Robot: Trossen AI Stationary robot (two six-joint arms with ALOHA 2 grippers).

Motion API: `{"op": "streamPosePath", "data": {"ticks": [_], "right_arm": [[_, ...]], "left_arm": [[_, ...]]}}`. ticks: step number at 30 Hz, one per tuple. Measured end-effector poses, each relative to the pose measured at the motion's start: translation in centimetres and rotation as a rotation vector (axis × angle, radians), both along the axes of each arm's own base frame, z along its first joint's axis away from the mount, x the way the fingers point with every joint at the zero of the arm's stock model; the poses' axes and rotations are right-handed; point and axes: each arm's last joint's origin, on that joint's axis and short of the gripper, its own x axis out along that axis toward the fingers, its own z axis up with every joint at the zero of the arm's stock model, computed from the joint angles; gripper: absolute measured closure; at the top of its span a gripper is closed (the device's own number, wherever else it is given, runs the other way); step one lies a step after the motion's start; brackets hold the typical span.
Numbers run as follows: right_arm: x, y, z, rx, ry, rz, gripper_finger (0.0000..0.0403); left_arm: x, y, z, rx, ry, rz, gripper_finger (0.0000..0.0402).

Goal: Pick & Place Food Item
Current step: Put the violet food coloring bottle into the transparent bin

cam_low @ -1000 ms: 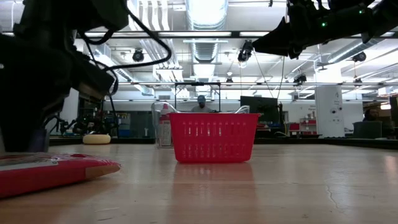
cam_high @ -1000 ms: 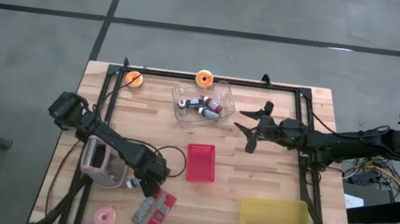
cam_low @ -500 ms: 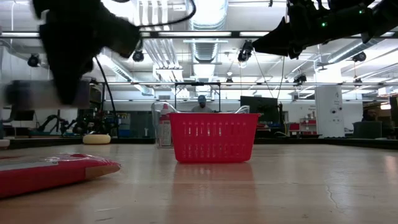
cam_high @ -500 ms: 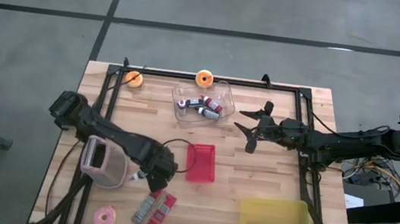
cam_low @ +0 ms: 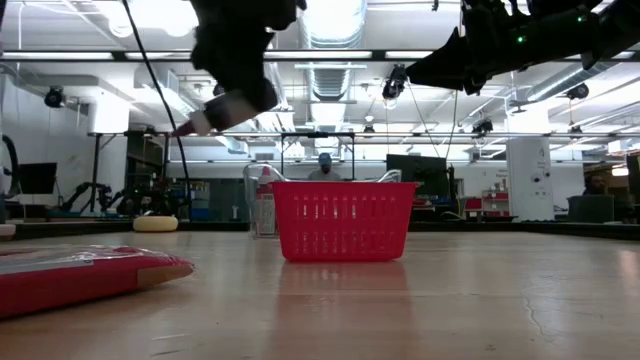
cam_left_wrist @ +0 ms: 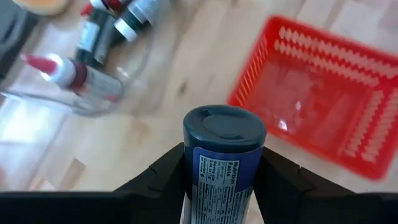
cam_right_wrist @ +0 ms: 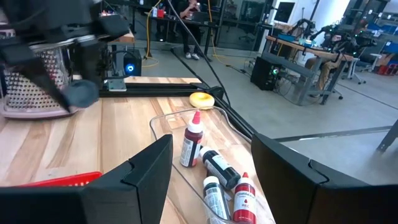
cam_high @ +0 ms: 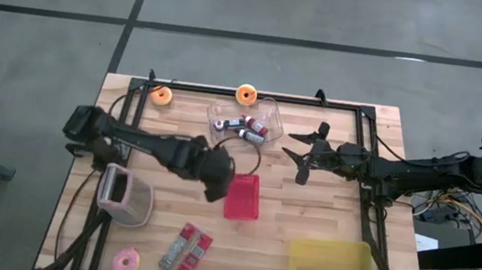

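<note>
Red basket [cam_high: 244, 196] lies just right of the left gripper [cam_high: 215, 176]
That gripper is clamped on a dark-capped blue bottle [cam_left_wrist: 222, 163], long axis across its fingers; right gripper [cam_high: 305, 154] waits agape, far right over the worktop [cam_high: 323, 219]

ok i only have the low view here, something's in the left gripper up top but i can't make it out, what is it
Observer: a small bottle with a dark cap and a blue nutrition label, clamped in the left gripper.
Operator: where is it relative to the red basket
Observer: from above, the gripper sits just beside the red basket, on its left edge, not over the middle.
Operator: anything in the basket
Observer: the left wrist view shows it bare inside.
Operator: right arm?
Observer: the right gripper waits open beside the clear tray of bottles.
</note>
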Motion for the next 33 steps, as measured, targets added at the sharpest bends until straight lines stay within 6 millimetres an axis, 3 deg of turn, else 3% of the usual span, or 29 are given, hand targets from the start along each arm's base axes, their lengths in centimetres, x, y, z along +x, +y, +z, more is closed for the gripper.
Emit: {"op": "streamPosePath", "data": {"ticks": [9,16,33], "right_arm": [[0.0,0.0,0.0,-0.001,0.0,0.0,0.0188],[0.0,0.0,0.0,0.0,0.0,0.0,0.0188],[0.0,0.0,0.0,-0.001,-0.001,0.0,0.0188]], "left_arm": [[1.3,4.4,2.0,0.028,-0.061,0.027,0.0243],[2.1,6.7,2.5,0.061,-0.092,-0.067,0.0243],[2.7,7.6,2.7,0.065,-0.148,-0.104,0.0243]]}}
